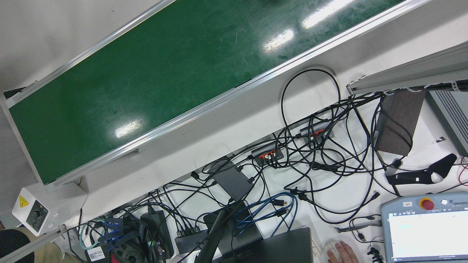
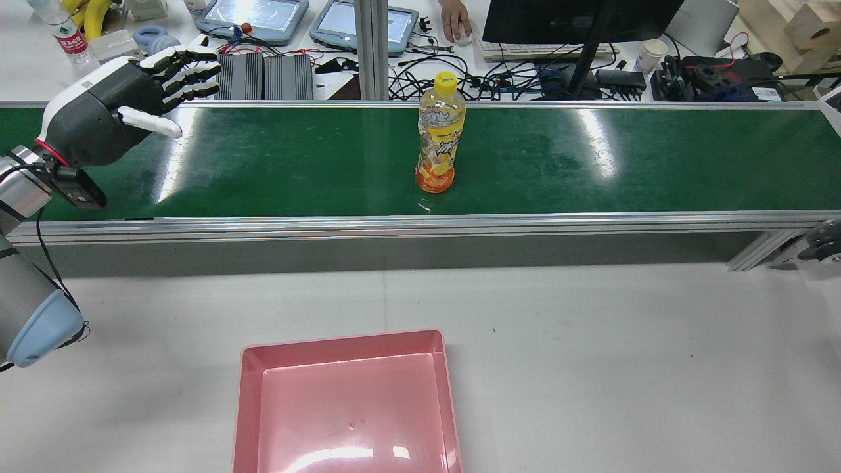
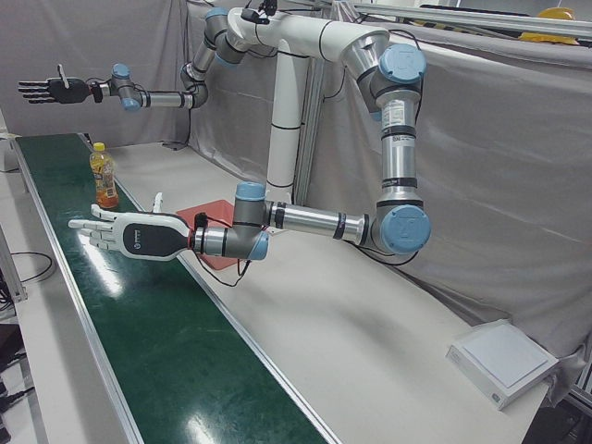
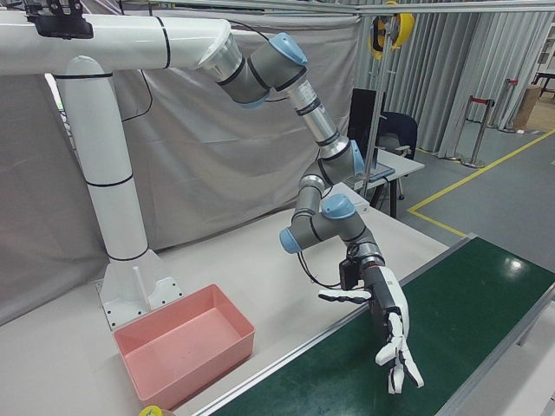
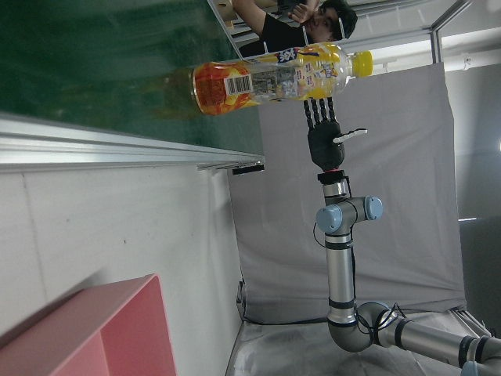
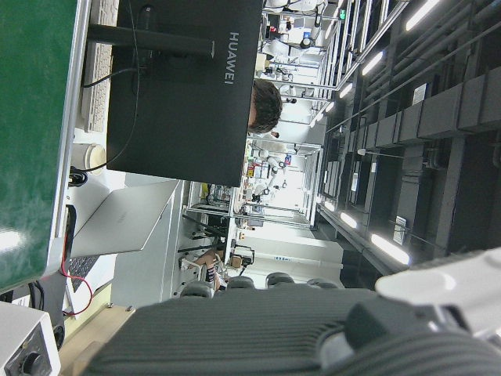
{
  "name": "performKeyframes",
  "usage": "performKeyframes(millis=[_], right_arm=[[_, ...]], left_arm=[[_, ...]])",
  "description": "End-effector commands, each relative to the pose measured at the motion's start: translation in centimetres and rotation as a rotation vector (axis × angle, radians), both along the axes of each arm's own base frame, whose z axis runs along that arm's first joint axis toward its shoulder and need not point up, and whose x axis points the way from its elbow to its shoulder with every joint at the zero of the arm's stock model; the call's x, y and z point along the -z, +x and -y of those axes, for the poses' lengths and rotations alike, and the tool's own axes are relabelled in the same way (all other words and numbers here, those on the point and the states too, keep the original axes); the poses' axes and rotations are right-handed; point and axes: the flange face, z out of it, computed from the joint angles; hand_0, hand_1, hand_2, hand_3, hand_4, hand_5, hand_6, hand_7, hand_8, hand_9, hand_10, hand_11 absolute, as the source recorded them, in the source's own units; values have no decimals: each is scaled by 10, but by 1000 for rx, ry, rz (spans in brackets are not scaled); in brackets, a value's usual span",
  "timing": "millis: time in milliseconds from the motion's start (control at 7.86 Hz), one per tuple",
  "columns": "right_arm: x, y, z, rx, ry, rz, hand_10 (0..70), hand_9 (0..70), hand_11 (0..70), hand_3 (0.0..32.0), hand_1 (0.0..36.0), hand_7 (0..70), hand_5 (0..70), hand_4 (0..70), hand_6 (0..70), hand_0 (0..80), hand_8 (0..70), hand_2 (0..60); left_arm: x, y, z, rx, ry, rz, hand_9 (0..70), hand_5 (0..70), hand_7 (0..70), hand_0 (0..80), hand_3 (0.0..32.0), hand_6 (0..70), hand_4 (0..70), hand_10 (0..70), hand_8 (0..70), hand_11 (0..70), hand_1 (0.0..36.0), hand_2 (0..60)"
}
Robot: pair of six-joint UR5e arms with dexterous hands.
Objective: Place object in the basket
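My left hand [image 2: 125, 95] hovers over the left end of the green conveyor belt [image 2: 591, 157], fingers spread wide and holding nothing. My right hand [image 3: 51, 90] is raised high past the far end of the belt — also flat, fingers apart, empty. The yellow-capped juice bottle [image 2: 439, 135] stands upright mid-belt, well apart from both hands. The pink basket [image 2: 348, 407] sits empty on the white table, near the belt.

Pretty clearly a robotics lab or industrial test cell: a green conveyor belt [image 2: 591, 157] is flanked by teach pendants [image 2: 253, 16], tangled cables [image 1: 310, 153] and a monitor [image 2: 578, 20] just beyond it; grey curtains [image 3: 518, 157] are hung behind.
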Motion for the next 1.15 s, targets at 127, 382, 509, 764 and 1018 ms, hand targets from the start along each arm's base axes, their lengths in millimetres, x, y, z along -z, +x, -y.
performKeyframes(millis=[127, 382, 509, 764, 1018], right_arm=[[-1, 0, 0, 0, -1, 1, 0, 0, 0, 0, 0, 0, 0, 0, 0, 0, 0, 0], [0, 0, 0, 0, 0, 1, 0, 0, 0, 0, 0, 0, 0, 0, 0, 0, 0, 0], [0, 0, 0, 0, 0, 1, 0, 0, 0, 0, 0, 0, 0, 0, 0, 0, 0, 0], [0, 0, 0, 0, 0, 1, 0, 0, 0, 0, 0, 0, 0, 0, 0, 0, 0, 0], [-1, 0, 0, 0, -1, 1, 0, 0, 0, 0, 0, 0, 0, 0, 0, 0, 0, 0]], left_arm=[[-1, 2, -1, 0, 0, 3, 116, 262, 21, 530, 24, 20, 135, 101, 110, 163, 149, 2], [-1, 1, -1, 0, -1, 1, 112, 259, 20, 539, 22, 18, 134, 99, 107, 160, 157, 0], [-2, 0, -1, -1, -3, 1, 112, 261, 21, 533, 22, 17, 134, 101, 107, 163, 153, 2], [-2, 5, -4, -12, 4, -9, 115, 263, 20, 528, 22, 17, 128, 104, 110, 166, 153, 22], [-11, 5, -7, -36, 4, -58, 115, 245, 25, 575, 12, 22, 137, 108, 108, 177, 194, 24]])
